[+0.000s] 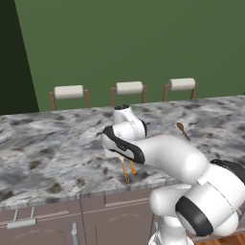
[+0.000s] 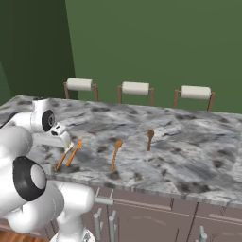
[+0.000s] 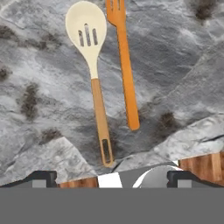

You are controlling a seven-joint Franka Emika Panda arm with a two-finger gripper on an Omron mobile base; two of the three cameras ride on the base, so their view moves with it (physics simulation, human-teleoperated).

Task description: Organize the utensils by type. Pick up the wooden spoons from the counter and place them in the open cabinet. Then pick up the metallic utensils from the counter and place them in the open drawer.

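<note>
The gripper [image 3: 112, 177] hangs with jaws wide apart and empty above the counter [image 2: 189, 156], near its front edge. Just below lie a slotted spoon [image 3: 93, 74] (pale head, wooden handle) and an orange fork [image 3: 124, 61], side by side, apart. Further along the counter rest 2 more wooden spoons [image 2: 116, 153] [image 2: 150, 138]. Behind stand 3 stools [image 2: 135, 90].

Utensils [image 1: 128, 170] + spoon [image 1: 182, 130] on counter [image 1: 52, 153]
</note>
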